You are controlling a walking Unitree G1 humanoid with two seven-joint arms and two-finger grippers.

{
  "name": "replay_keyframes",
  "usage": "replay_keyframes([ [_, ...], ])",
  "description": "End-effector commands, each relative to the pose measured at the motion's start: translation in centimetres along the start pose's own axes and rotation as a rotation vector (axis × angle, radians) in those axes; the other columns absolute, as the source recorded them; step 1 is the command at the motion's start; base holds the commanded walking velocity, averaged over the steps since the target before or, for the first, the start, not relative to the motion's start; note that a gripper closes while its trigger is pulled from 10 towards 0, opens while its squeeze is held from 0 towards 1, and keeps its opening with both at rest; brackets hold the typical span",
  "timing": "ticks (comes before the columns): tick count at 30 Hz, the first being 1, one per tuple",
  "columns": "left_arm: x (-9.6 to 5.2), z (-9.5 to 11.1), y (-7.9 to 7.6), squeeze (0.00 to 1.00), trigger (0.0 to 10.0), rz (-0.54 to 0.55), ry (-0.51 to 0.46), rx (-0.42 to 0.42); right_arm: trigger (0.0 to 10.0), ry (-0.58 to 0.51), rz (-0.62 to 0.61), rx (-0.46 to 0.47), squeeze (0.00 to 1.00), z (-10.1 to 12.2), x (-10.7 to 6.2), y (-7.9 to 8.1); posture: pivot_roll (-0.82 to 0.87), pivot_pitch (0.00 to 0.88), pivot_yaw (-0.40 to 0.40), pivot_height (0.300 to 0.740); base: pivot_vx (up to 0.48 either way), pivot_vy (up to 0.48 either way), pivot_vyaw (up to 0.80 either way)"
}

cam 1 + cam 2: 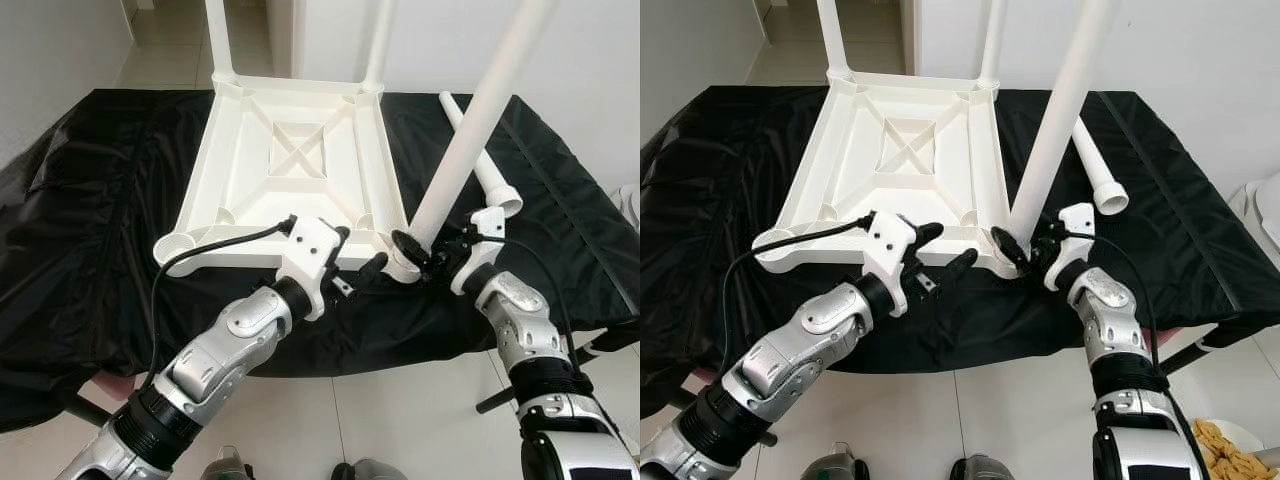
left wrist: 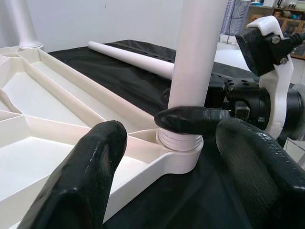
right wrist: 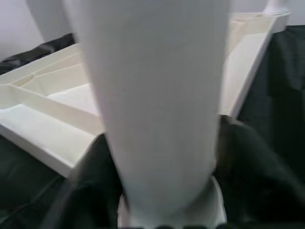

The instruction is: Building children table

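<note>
**White leg held at the table's near corner socket**

A black cloth [image 1: 90, 200] covers the surface, and the upturned white table top [image 1: 290, 160] lies on it, ribbed underside up. Two legs already stand at its far corners: the far left leg [image 1: 218, 35] and the far right leg [image 1: 378, 40]. The near left corner socket [image 1: 172, 246] holds no leg.

The left gripper [image 1: 360, 268] sits just in front of the table top's near edge, its jaws spread open and holding nothing, the fingers [image 2: 90, 176] pointing towards the near right corner.

At that corner a third leg [image 1: 470, 130] stands tilted, its threaded lower end set in the corner socket [image 2: 183, 160]. The right gripper [image 1: 420, 250] has its jaws closed around this leg just above the socket, one finger [image 2: 190, 119] pressed against the tube.

Further right, a spare leg [image 1: 480, 155] lies flat on the cloth, passing behind the tilted leg, well apart from both grippers. Pale floor tiles [image 1: 400, 420] show below.
</note>
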State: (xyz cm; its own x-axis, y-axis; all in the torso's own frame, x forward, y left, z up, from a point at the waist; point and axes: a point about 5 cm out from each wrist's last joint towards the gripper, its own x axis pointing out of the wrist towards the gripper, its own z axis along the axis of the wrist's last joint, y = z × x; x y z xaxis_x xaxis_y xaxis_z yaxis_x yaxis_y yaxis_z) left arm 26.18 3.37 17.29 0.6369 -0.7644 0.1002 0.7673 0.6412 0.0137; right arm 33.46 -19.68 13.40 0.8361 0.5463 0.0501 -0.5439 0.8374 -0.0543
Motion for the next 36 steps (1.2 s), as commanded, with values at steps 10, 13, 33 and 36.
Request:
replay_keyframes([
  [10, 0.0, 0.3, -1.0, 0.0, 10.0, -0.246, -0.003, 0.005, 0.0, -0.009, 0.041, 0.0, 0.0, -0.5, 0.0, 0.6, 0.0, 0.062, -0.013, 0.74, 0.0, 0.0, 0.0],
  [13, 0.0, 0.3, -1.1, 0.0, 10.0, -0.247, -0.004, 0.005, 10.0, -0.012, 0.027, 0.0, 0.0, -0.5, -0.1, 0.5, 0.0, 0.062, -0.014, 0.74, 0.0, 0.0, 0.0],
  [33, 0.0, 0.2, -1.2, 0.0, 10.0, -0.247, -0.005, -0.004, 10.0, -0.051, -0.402, 0.075, 0.0, -1.0, -0.7, 2.0, -0.01, 0.069, -0.023, 0.74, 0.0, 0.0, 0.0],
  [36, 0.0, 0.1, -1.3, 0.0, 10.0, -0.253, -0.003, -0.006, 10.0, -0.079, -0.511, 0.071, 0.0, -0.6, -0.7, 2.3, -0.01, 0.067, -0.024, 0.74, 0.0, 0.0, 0.0],
])
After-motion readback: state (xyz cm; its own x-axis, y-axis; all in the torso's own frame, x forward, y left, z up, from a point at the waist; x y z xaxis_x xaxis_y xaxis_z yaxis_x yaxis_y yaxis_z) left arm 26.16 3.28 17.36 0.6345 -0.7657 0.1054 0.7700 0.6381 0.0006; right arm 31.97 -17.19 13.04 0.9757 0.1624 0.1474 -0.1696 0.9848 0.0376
